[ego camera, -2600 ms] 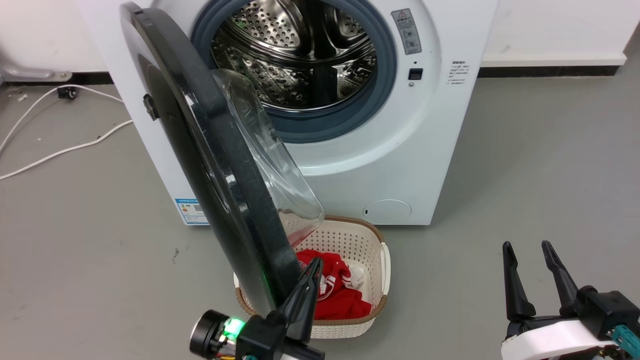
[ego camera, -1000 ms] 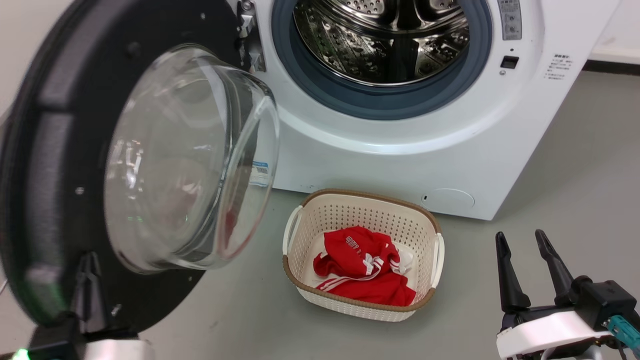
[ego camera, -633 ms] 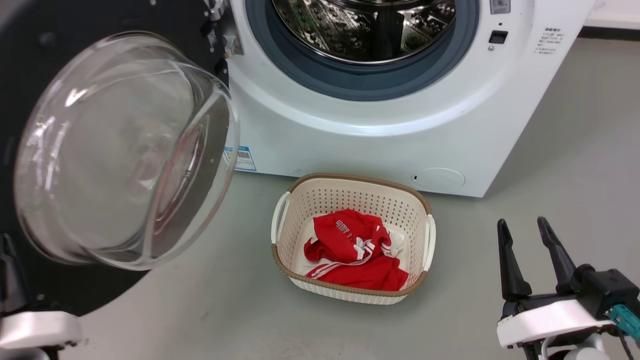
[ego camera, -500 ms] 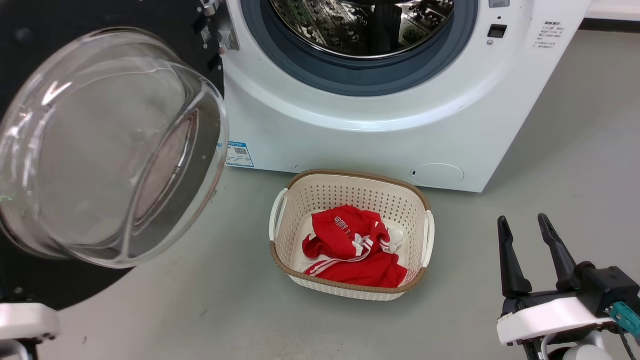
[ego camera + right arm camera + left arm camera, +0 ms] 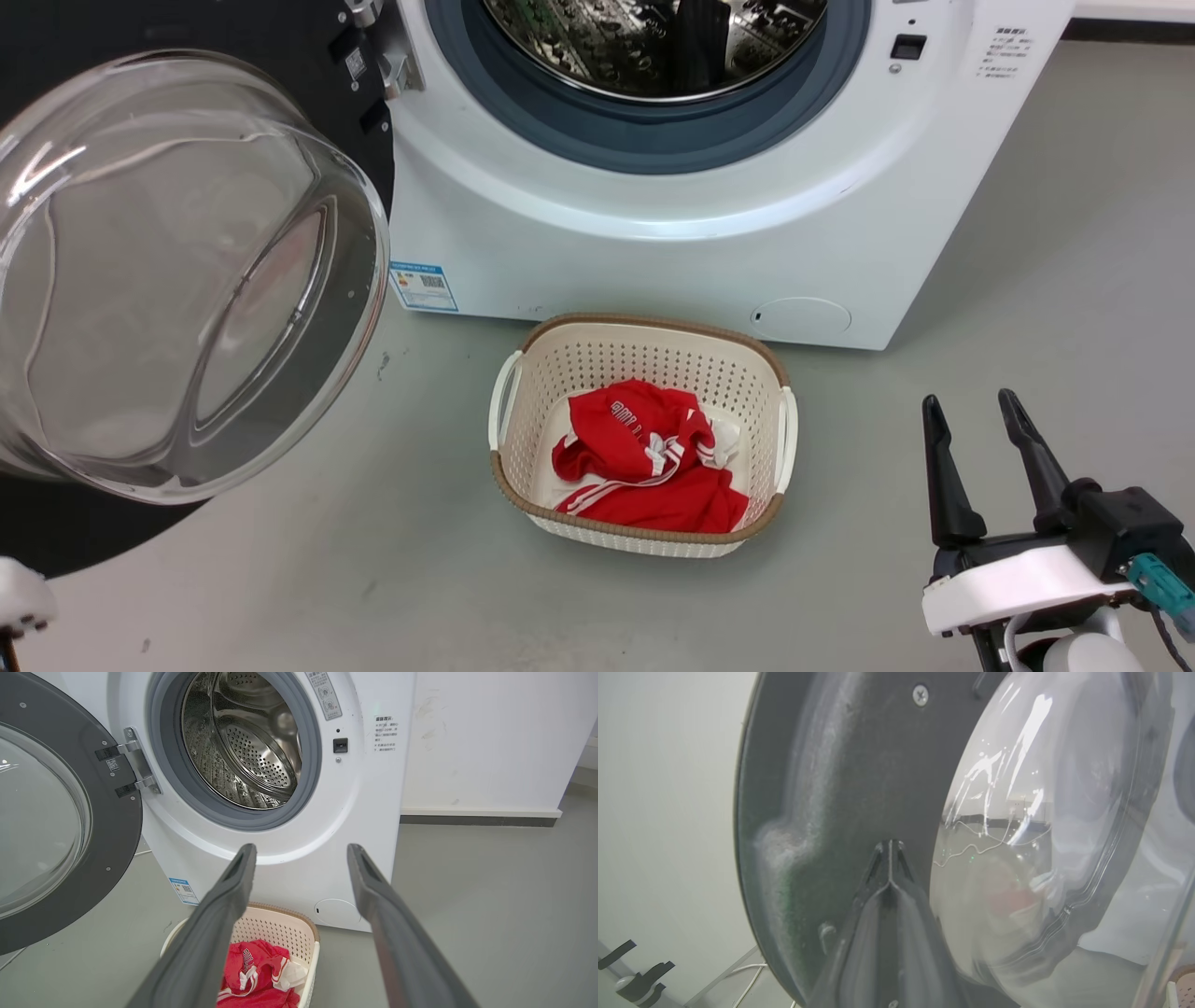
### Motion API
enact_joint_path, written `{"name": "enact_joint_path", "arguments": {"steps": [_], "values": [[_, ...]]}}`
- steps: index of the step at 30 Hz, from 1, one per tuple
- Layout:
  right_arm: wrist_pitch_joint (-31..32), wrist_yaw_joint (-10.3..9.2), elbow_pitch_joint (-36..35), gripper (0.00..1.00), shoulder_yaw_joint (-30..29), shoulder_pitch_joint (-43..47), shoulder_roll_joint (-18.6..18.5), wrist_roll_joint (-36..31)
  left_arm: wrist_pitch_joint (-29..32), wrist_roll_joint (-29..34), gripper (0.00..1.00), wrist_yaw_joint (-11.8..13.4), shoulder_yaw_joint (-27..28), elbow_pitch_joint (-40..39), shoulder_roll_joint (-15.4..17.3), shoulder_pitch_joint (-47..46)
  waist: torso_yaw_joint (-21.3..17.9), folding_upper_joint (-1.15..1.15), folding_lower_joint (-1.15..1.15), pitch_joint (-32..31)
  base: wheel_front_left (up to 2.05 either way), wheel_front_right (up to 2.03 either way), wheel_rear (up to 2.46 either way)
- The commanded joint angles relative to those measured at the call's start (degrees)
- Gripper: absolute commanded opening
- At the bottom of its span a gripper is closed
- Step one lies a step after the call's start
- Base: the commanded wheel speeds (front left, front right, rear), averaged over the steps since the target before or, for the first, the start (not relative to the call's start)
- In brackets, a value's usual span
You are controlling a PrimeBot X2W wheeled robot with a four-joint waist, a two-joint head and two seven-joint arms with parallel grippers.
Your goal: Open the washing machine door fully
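1 washing machine door (image 5: 177, 280) wide open | 1 basket (image 5: 644, 323) (red garment (image 5: 644, 471)) | left gripper (image 5: 889, 851) pressed together, right gripper (image 5: 968, 401) spread

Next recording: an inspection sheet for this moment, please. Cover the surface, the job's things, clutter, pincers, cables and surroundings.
Surface: grey floor, with a few small dark marks near the washer.
Job's things: door stands wide open at the washer's left, its glass bowl facing out; drum exposed.
Clutter: basket on the floor before the washer, with a red garment inside.
Pincers: left pincer shut, tips at the door's dark inner ring, contact unclear; right pincer open, empty, apart from everything.
Cables: white cable on the floor beyond the door.
Surroundings: white wall with dark skirting.
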Motion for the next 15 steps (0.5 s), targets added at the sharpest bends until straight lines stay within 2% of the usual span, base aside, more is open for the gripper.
{"name": "enact_joint_path", "arguments": {"steps": [1, 4, 9, 15], "values": [[-0.29, -0.04, 0.14, 1.00, 0.00, 0.06, 0.09, -0.53, 0.14, 0.19, 0.00, -0.10, 0.38, -0.08, -0.33, 0.91, -0.21, 0.00, -0.01, -0.46, 0.00, 0.00, 0.00], [-0.47, -0.04, 0.74, 1.00, 0.24, 0.64, 0.09, -0.82, 0.14, 1.06, 0.00, 0.10, 0.79, -1.98, -2.29, 3.64, -0.71, 0.00, -0.01, -1.95, 0.00, 0.00, 0.00], [-0.71, -0.03, 1.58, 1.00, 0.30, 2.05, 0.10, -0.30, 0.14, 2.26, 0.00, -0.29, 0.61, -7.28, -7.54, 10.03, -0.85, 0.00, -0.01, -4.54, 0.00, 0.00, 0.00], [-0.85, -0.04, 2.27, 1.00, 0.57, 3.36, 0.10, -0.13, 0.14, 4.03, 0.00, -1.66, -2.66, -12.94, -13.87, 16.50, -0.68, 0.00, -0.01, -7.32, 0.00, 0.00, 0.00]]}}
